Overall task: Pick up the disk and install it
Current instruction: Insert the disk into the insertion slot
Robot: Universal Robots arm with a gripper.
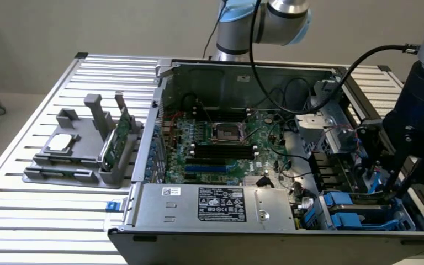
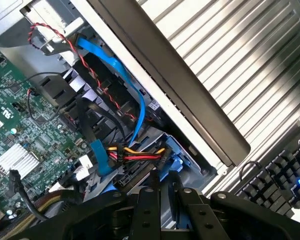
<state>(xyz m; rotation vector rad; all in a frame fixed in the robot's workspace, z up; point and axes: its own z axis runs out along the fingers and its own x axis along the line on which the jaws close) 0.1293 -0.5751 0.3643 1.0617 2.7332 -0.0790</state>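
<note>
My black gripper (image 1: 397, 190) hangs over the drive bay at the open computer case's front corner, on the exterior view's right. In the wrist view its two fingers (image 2: 151, 192) stand close together, shut on the disk (image 2: 176, 159). Just past the fingertips I see only a silver edge and the blue carrier frame of the disk, down in the bay. In the exterior view a blue strip of the disk (image 1: 376, 182) shows beside the fingers. The rest of the disk is hidden by the gripper and the bay walls.
A yellow, red and black power plug (image 2: 137, 155) and a blue data cable (image 2: 120, 75) lie close to the bay. Blue carriers (image 1: 348, 212) sit at the case front. A grey holder (image 1: 79, 165) with a chip and a green card stands on the exterior view's left. A keyboard (image 2: 285, 170) lies outside the case.
</note>
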